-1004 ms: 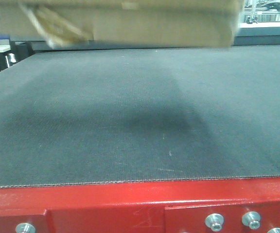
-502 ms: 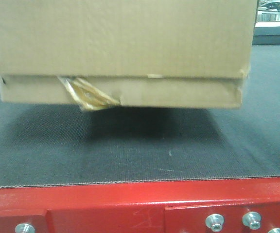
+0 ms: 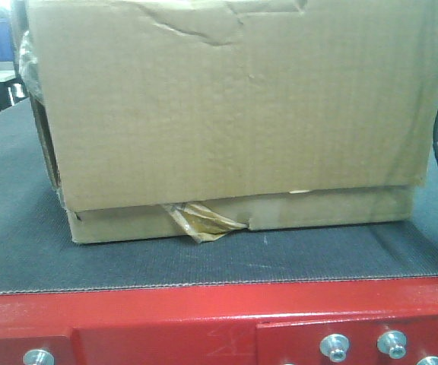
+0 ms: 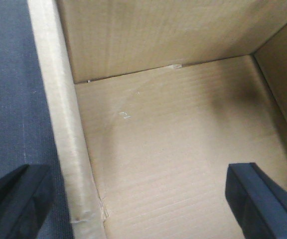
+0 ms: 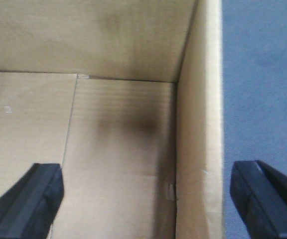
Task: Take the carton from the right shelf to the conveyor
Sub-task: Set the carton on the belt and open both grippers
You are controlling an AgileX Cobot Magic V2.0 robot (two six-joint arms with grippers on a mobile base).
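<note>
Dark grey woven belt w/ red frame (image 3: pixel 204 266) carries big brown corrugated carton (image 3: pixel 234 114), empty, prob light, walls flimsy. Both jaws spread, straddling side walls, left (image 4: pixel 133 199), right (image 5: pixel 143 199); regrip walls low.

- Big brown corrugated cardboard carton (image 3: pixel 234 106): matt paper board, faint flute ribbing, creased and dented near top; inside floor (image 4: pixel 183 154) same dull ribbed card w/ dark smudges.
- Yellowish clear tape scrap (image 3: pixel 200 220) at bottom seam: crinkled, shiny plastic film.
- Dark grey conveyor belt (image 3: pixel 21 251): woven cloth-like texture, matt, rough.
- Red conveyor frame (image 3: pixel 166 323): painted metal, glossy, smooth; silver bolts (image 3: pixel 334 347) bright metal.
- Black gripper fingers (image 5: pixel 29 204): matt, smooth, prob. plastic.
</note>
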